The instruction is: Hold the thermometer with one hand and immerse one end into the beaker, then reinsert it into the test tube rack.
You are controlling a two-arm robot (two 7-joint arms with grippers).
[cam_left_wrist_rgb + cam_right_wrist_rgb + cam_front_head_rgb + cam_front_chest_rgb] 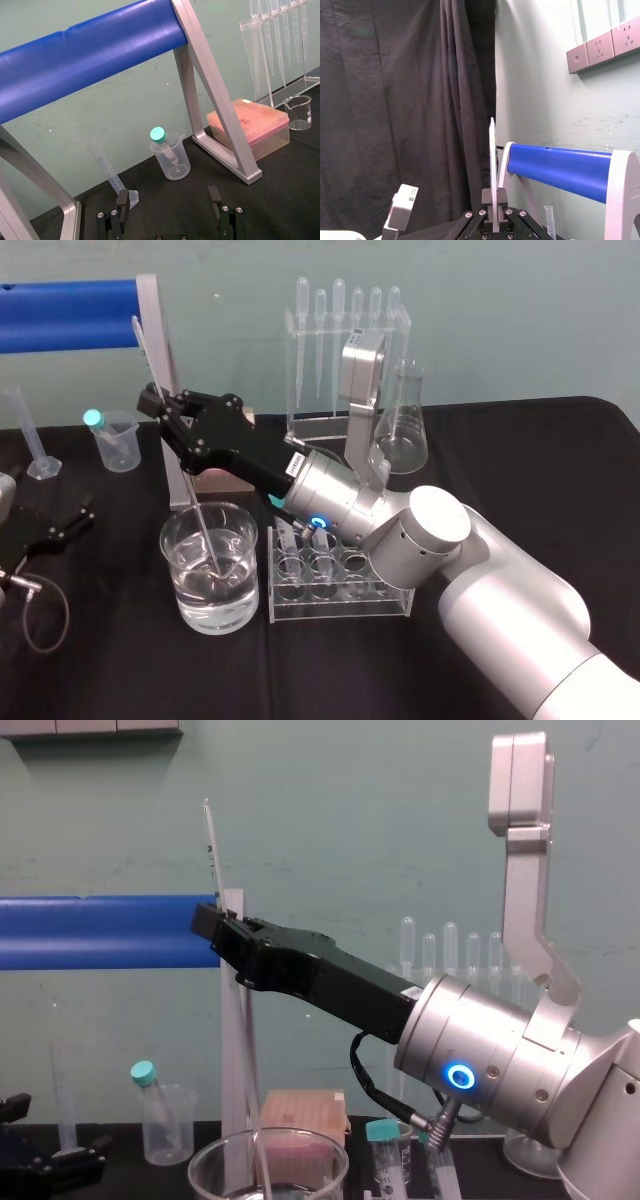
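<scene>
Centrally, the right hand point(158, 402) reaches in from the robot's right and pinches the thermometer point(207, 540), its fingers pressed together on the upper part of the glass. The chest view shows a short length of rod standing above the grip and a much longer length hanging below it. This high grasp appears chosen so that the black fingers remain above the rim while the free end reaches the liquid. The rod leans slightly, and its lower end lies inside the beaker point(172, 530), seemingly below the water line, so the immersion step looks under way. The red bulb cannot be made out. The test tube rack point(335, 585) stands just beside the beaker on the black tabletop point(520, 440), which should keep the coming transfer short. That transfer calls for a straight lift before any sideways travel, since so thin a rod could snap against the thick rim. The left hand point(168, 197) rests low at the robot's left with its fingers spread, holding nothing and well apart from the glassware. By count: one thermometer, one wide beaker, one rack, six pipettes point(339, 330) hanging in a stand at the back, and one conical flask point(403, 435) beside them.
</scene>
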